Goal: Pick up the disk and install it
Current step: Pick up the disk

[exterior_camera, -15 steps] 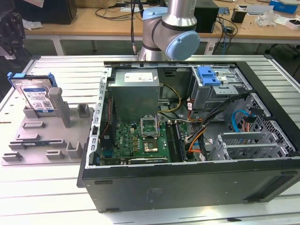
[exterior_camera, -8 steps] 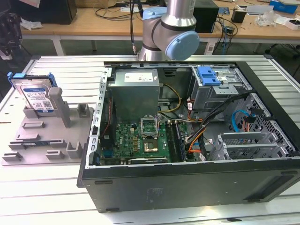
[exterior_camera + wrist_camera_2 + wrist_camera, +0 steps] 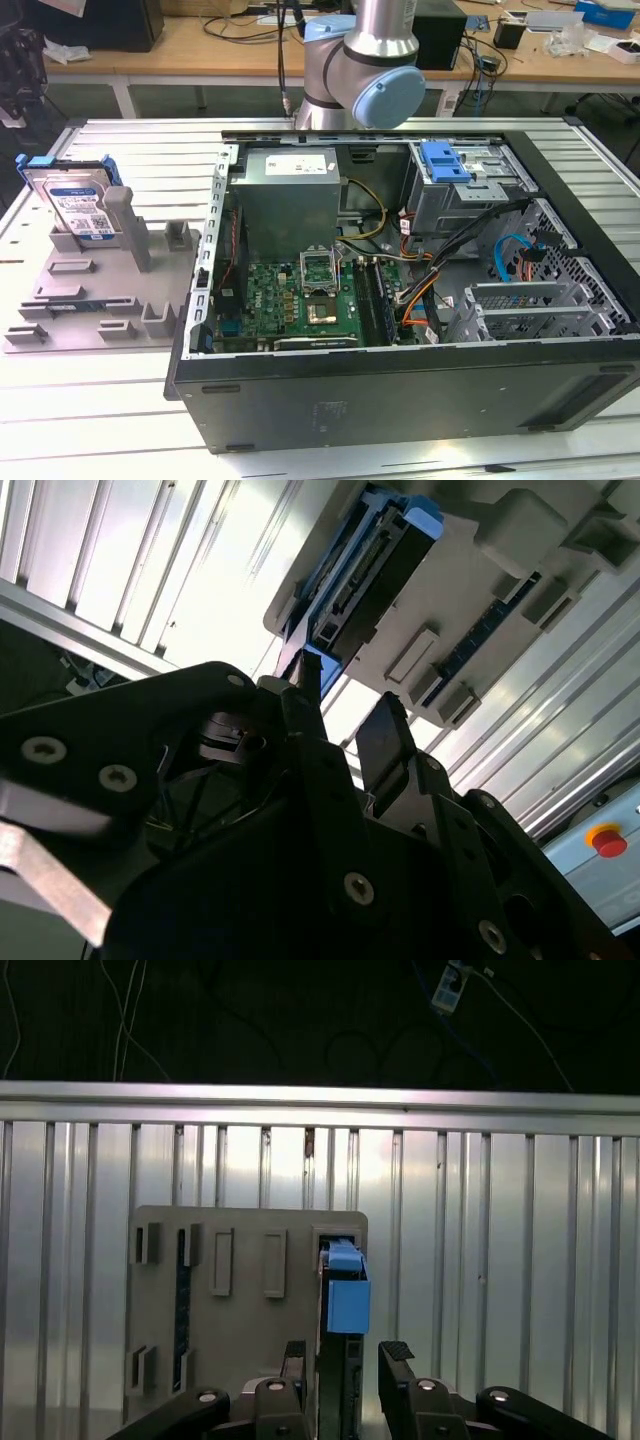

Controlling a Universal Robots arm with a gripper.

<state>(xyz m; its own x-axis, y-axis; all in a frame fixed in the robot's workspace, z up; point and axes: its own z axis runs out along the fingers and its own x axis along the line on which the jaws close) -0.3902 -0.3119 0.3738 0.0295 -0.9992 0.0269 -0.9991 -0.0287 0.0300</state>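
The disk (image 3: 76, 205) is a silver drive with a blue-and-white label and a blue carrier frame. It stands on edge, leaning back, in the grey slotted fixture (image 3: 95, 300) at the exterior view's left. In both wrist views my gripper (image 3: 345, 1358) (image 3: 345, 715) is open with nothing between its black fingers (image 3: 396, 1354). It is just above the disk (image 3: 345, 1300) (image 3: 375, 570). In the first wrist view the disk's blue edge lines up with the gap between the fingers. The arm's elbow (image 3: 362, 62) rises at the back, behind the computer case.
An open computer case (image 3: 400, 380) lies to the exterior view's right of the fixture, with a grey power-supply box (image 3: 290, 195), a motherboard (image 3: 300, 300) and a drive cage with a blue latch (image 3: 445, 160). Everything rests on a ribbed aluminium table (image 3: 100, 400). A red button (image 3: 605, 840) sits off the table edge.
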